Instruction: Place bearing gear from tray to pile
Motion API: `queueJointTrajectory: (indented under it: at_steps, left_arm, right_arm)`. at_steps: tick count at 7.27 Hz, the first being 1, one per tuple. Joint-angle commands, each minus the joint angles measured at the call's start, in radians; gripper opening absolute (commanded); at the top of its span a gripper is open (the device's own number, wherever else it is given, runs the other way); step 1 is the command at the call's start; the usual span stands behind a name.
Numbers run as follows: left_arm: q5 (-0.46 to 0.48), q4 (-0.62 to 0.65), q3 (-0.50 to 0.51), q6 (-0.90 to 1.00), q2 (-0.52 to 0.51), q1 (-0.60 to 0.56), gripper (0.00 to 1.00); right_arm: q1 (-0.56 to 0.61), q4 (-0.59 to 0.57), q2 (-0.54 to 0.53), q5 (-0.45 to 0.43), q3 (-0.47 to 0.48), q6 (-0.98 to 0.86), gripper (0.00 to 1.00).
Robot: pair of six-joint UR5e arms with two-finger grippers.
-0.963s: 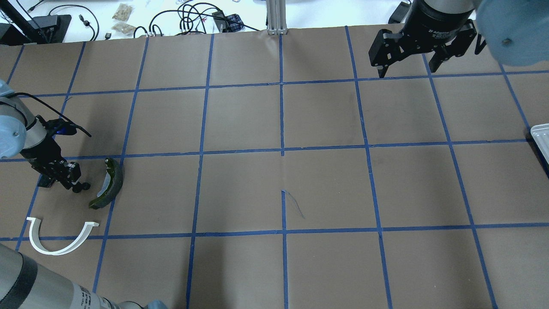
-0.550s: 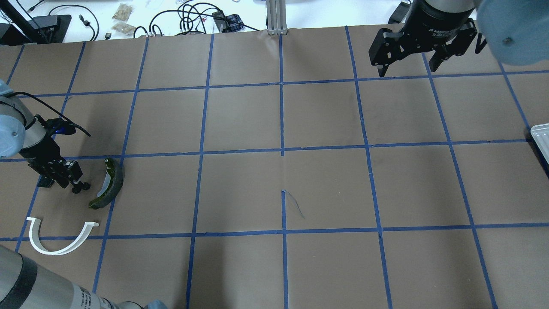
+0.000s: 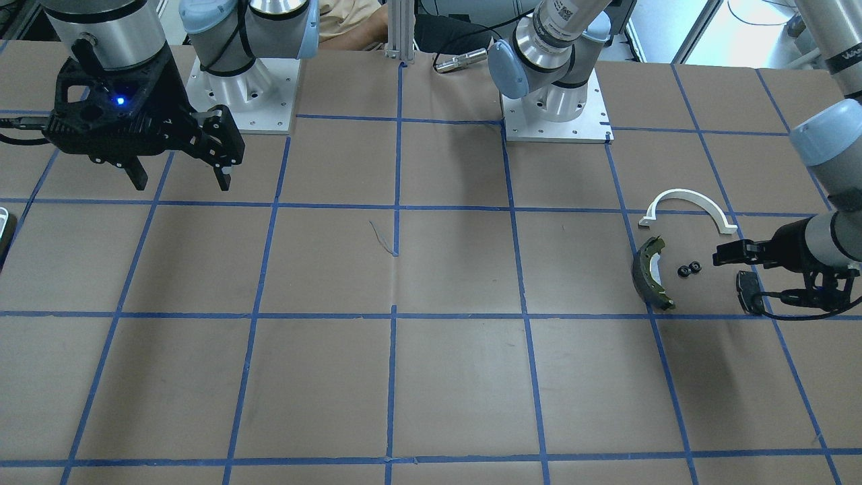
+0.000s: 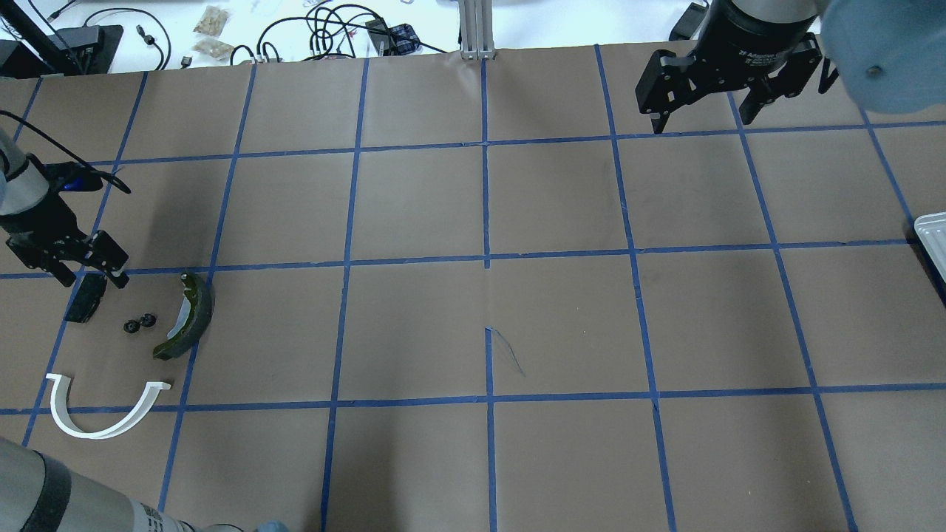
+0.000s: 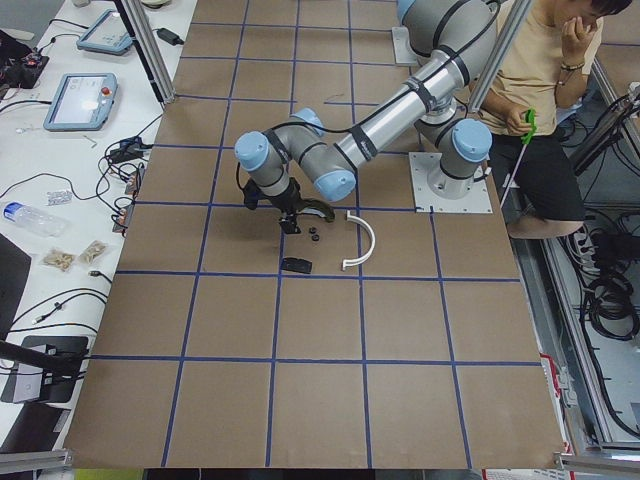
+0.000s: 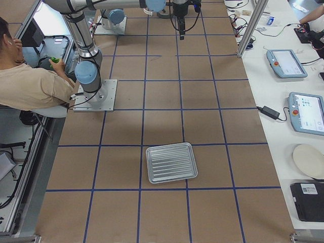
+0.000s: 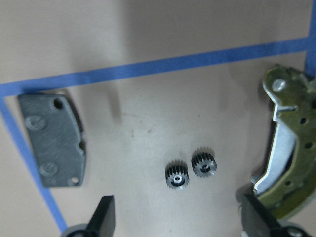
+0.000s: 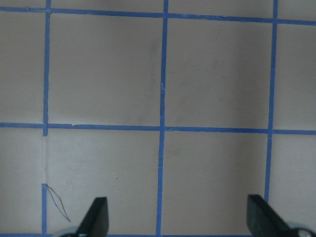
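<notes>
The small black toothed bearing gear [image 7: 190, 170], two little cogs side by side, lies on the brown-papered bench [image 4: 562, 325] inside the pile. It sits between the olive-green curved brake shoe [image 7: 284, 143] and the flat dark pad [image 7: 54, 140], touching neither, well apart from the ribbed silver metal tray [image 6: 171, 162]. The left gripper [image 7: 180, 222] hangs raised near it, spread wide and empty, the cogs lined roughly along its finger span, so the placing looks done; the right gripper [image 4: 701, 118], also wide open and empty, is far across the bench.

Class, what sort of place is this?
Probably a robotics lab: two robot arms bolted to a table gridded in blue tape, teach pendants on the side bench, an operator seated alongside.
</notes>
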Motion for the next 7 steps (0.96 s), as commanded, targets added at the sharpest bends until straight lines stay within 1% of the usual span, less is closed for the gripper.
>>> queueJointTrajectory:
  at_steps: [1,2,3,4,6,7]
  left_arm:
    - [-0.008,-0.186,0.184,-0.244,0.056,-0.191,1.0]
    - [-0.055,-0.196,0.231,-0.28,0.075,-0.287,1.0]
    - [-0.078,-0.203,0.251,-0.35,0.088,-0.363,1.0]
    - [-0.08,-0.203,0.262,-0.377,0.107,-0.417,1.0]
    - [-0.103,-0.199,0.26,-0.388,0.147,-0.489,1.0]
    - [-0.13,-0.203,0.234,-0.429,0.165,-0.497,1.0]
  right_arm:
    - [-0.001,0.0,0.0,-0.001,-0.002,0.0,1.0]
    - [0.0,0.0,0.0,0.001,-0.002,0.0,1.0]
    - [-0.001,0.0,0.0,0.002,-0.002,0.0,1.0]
    - [-0.001,0.0,0.0,0.014,-0.004,0.0,1.0]
    - [-0.009,-0.002,0.0,0.011,-0.009,0.0,1.0]
    - [-0.009,0.0,0.0,0.004,-0.01,0.0,1.0]
